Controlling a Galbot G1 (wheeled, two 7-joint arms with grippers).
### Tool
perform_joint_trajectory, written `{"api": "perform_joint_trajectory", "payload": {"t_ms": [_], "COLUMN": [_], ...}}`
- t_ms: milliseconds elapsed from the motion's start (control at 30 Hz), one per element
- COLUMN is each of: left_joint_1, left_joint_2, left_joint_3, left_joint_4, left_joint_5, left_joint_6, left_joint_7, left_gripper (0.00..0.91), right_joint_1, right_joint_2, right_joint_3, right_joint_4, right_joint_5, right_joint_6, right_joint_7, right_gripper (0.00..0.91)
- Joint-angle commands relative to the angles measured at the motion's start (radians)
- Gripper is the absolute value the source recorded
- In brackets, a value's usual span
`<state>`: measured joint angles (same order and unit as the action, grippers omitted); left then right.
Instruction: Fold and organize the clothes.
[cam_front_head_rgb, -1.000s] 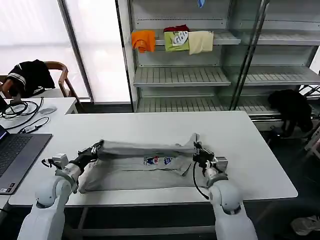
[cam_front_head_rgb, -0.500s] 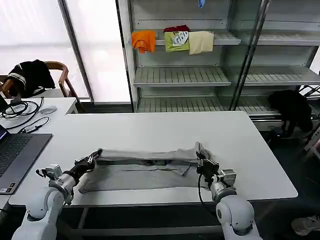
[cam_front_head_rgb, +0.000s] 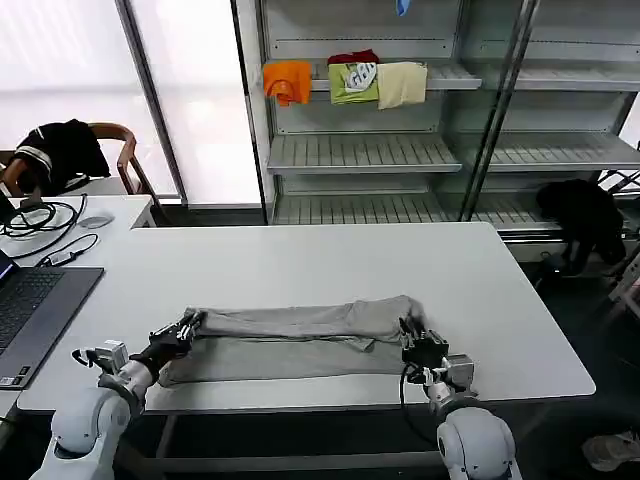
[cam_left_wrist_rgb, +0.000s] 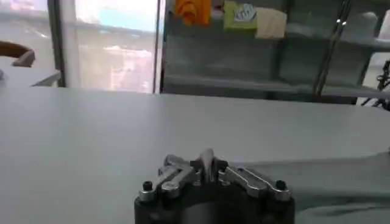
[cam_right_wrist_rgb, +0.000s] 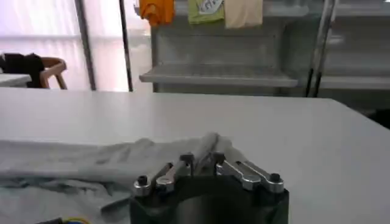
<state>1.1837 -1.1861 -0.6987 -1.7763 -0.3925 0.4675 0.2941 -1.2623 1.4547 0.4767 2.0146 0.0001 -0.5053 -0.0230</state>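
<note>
A light grey shirt (cam_front_head_rgb: 290, 340) lies folded lengthwise into a long band on the white counter (cam_front_head_rgb: 300, 255), near the counter's front edge and running side to side. Its upper layer is doubled over the lower one, whose front hem sits just short of the counter's front edge.

The left gripper (cam_front_head_rgb: 183, 326) is at the shirt's left end, low on the counter, its jaws closed together on the cloth there; in the left wrist view the left gripper (cam_left_wrist_rgb: 207, 161) has its tips pinched together at the edge of the grey fabric (cam_left_wrist_rgb: 329, 182). The right gripper (cam_front_head_rgb: 411, 329) is at the shirt's right end, jaws drawn narrow on a raised bunch of cloth; in the right wrist view the right gripper (cam_right_wrist_rgb: 203, 159) pinches a puckered ridge of the shirt (cam_right_wrist_rgb: 85, 161).

Behind the shirt the counter is bare all the way to its far edge, and there is open surface to the right of the right gripper as well. To the left, a laptop (cam_front_head_rgb: 35, 310) sits at the counter's left edge, well apart from the shirt. Beyond the counter stands a shelf unit (cam_front_head_rgb: 420, 150) with folded coloured garments (cam_front_head_rgb: 345, 80) on an upper shelf.
</note>
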Motion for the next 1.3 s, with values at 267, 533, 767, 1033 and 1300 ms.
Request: {"api": "perform_joint_trajectory", "payload": {"t_ms": [267, 533, 767, 1033, 1300], "left_joint_1": [0.1, 0.122, 0.115, 0.073, 0.048], "left_joint_2": [-0.103, -0.121, -0.134, -0.155, -0.095], "left_joint_3": [-0.004, 0.003, 0.011, 0.02, -0.109], "left_joint_4": [-0.087, -0.104, -0.116, -0.083, -0.059], "left_joint_5": [0.275, 0.206, 0.135, 0.09, 0.137], "left_joint_6": [-0.019, 0.017, 0.062, 0.07, 0.006], "left_joint_7": [-0.162, -0.151, -0.137, -0.142, -0.069], "left_gripper": [0.887, 0.01, 0.01, 0.01, 0.0], "right_joint_1": [0.041, 0.107, 0.11, 0.111, 0.119], "right_joint_2": [-0.005, -0.008, 0.0, -0.001, -0.004], "right_joint_3": [0.053, 0.077, 0.065, 0.071, 0.07], "right_joint_4": [0.046, 0.07, 0.07, 0.067, 0.045], "right_joint_5": [0.118, 0.191, 0.188, 0.188, 0.187], "right_joint_6": [0.015, -0.031, -0.035, -0.034, -0.032], "right_joint_7": [0.028, 0.035, 0.039, 0.042, 0.044], "right_gripper": [0.907, 0.907, 0.907, 0.907, 0.907]}}
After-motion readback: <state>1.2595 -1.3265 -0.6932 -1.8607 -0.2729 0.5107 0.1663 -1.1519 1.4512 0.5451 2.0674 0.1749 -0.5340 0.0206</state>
